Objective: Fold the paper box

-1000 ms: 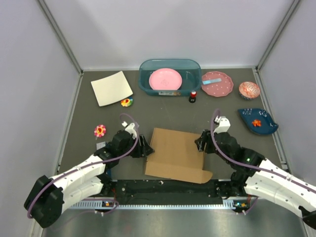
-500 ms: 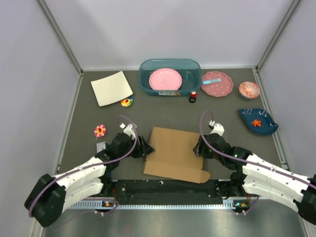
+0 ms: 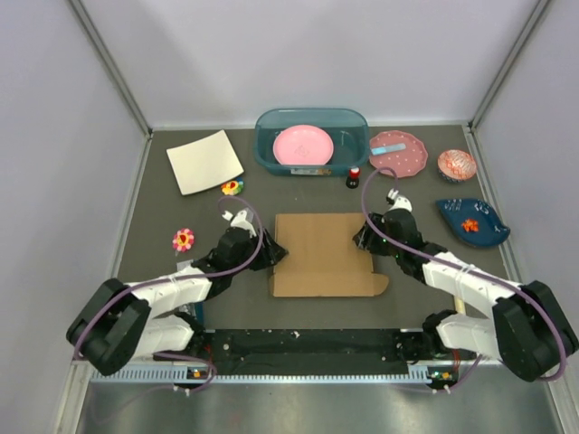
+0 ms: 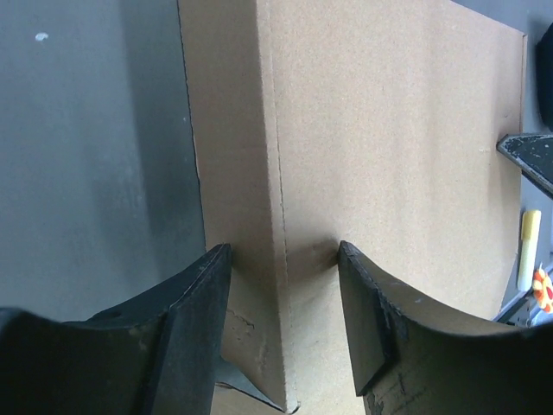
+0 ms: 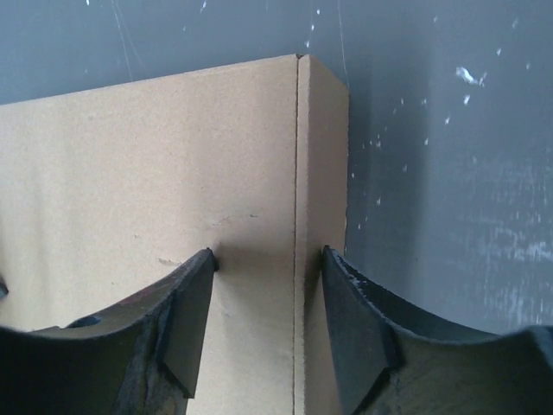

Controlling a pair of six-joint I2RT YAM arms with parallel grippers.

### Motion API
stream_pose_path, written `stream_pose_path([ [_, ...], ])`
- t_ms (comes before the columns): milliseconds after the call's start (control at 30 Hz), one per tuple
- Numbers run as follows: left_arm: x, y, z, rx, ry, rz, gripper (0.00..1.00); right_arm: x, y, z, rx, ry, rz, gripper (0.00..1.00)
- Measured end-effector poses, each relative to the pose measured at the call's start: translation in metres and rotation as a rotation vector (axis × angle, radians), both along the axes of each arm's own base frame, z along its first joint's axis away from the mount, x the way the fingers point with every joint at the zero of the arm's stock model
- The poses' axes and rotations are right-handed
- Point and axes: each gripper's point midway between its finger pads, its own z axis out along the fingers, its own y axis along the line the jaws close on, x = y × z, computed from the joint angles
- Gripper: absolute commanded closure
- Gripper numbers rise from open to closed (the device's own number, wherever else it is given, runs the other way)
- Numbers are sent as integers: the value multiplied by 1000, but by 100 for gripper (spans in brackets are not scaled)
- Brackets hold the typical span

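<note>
Since the earlier frame both arms have carried the paper box [image 3: 324,253] farther from the bases and squared it. The left gripper [image 3: 268,255] pinches its 9 o'clock wall and the right gripper [image 3: 362,240] its 3 o'clock wall, apparently steadying it mid-table. Beyond, at 12 o'clock, dishes line the dark mat [image 3: 298,194] before grey walls.

paper box [image 3: 321,253] sits mid-table, left gripper [image 3: 269,254] on its left edge, right gripper [image 3: 363,239] on its right.
</note>
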Motion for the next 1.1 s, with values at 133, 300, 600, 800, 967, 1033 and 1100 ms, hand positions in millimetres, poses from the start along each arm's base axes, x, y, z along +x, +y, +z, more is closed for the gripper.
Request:
stream_pose_path([
  [133, 7, -4, -1, -1, 3, 1, 41, 9, 2, -2, 15, -8, 12, 47],
  [300, 8, -4, -3, -3, -9, 2, 47, 10, 1, -4, 30, -34, 16, 60],
  [600, 19, -2, -1, 8, -24, 31, 38, 18, -1, -3, 87, -112, -23, 46],
  [800, 13, 17, 5, 67, -33, 75, 33, -11, -3, 0, 76, -40, 21, 39],
  [967, 16, 35, 30, 126, -78, 121, 28, -19, -11, 27, 40, -43, 25, 38],
  [1033, 20, 37, 47, 120, -119, 131, 27, -18, -11, 46, 48, -78, 29, 37],
  [1100, 22, 38, 61, 110, -158, 130, 26, -19, -9, 58, 65, -101, 41, 37],
])
